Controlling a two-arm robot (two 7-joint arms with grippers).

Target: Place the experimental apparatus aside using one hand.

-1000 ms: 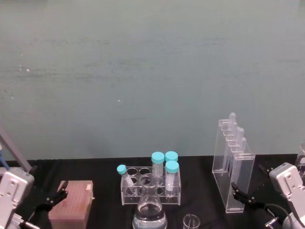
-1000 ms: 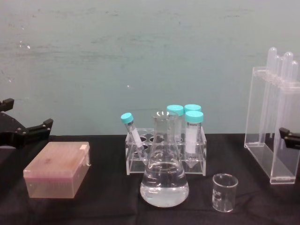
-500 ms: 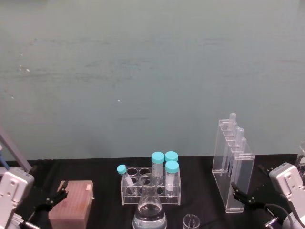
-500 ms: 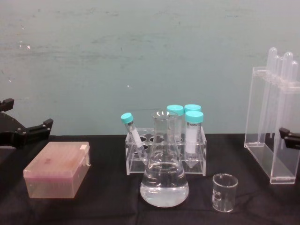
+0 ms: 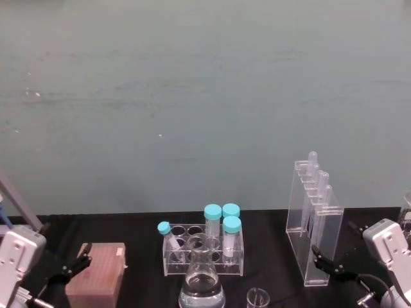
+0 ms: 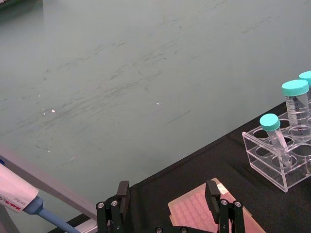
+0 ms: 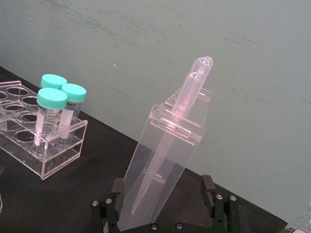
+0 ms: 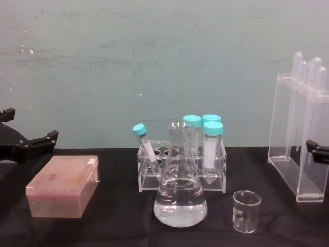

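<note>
Pipette rack (image 8: 298, 139), tall and clear with long pipettes hanging in it, is standing upright at the right of the chest view, reaching that frame's edge. Right gripper (image 7: 163, 187) is sitting low beside it with black fingers spread wide. In the right wrist view the rack's base is lying between them, and whether they are touching it cannot be told. Conical flask (image 8: 180, 190), partly filled with clear liquid, is standing at lower centre, just in front of a tube rack (image 8: 181, 172) holding teal-capped tubes. Small beaker (image 8: 246, 211) is standing to the flask's lower right, apart from it. Bare black tabletop (image 8: 118, 226) is lying open between beaker and pipette rack, and between flask and a pink tip box (image 8: 62, 186) at lower left. Left gripper (image 6: 167, 194) is hovering above that box at the left edge, fingers wide apart, holding nothing.
</note>
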